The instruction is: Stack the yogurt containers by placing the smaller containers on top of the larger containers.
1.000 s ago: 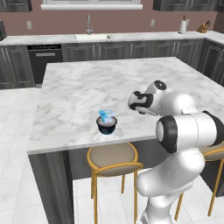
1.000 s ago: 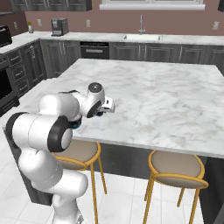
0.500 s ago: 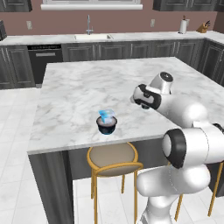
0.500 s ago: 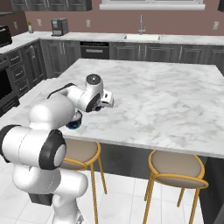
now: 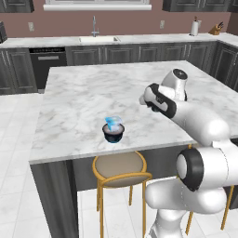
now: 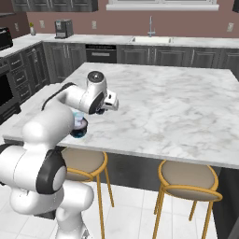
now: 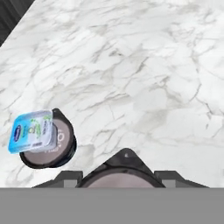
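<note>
White arm (image 5: 200,121) w/ glossy rounded links, dark grey-black bands at joints. Bulbous white base segments, round dark cap on elbow. Small white block at wrist end.

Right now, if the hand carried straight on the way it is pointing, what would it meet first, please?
Most likely the bare marble countertop. The hand is empty and looks down at open marble; the light-blue cup on the wide dark cup sits off to one side of that line, though depth is uncertain.
</note>
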